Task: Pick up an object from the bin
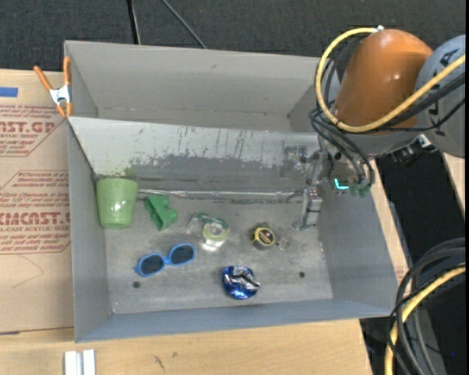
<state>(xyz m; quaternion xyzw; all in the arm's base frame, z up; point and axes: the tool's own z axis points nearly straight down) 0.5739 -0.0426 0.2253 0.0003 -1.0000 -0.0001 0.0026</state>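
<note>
My gripper point(307, 213) hangs over the bin's right part, close to the right wall and just above the floor. Nothing shows in it. The nearest thing is a small round black and gold object point(263, 237), lying a little to its lower left and apart from it. Further left lies a clear, whitish round thing point(210, 233). A crumpled blue and white wrapper point(240, 282) rests near the front wall.
Blue sunglasses point(166, 259) lie at the front left. A light green cup point(116, 201) lies on its side by the left wall, with a small green block point(160, 212) next to it. The arm's orange cover and cables hang above the bin's right rim.
</note>
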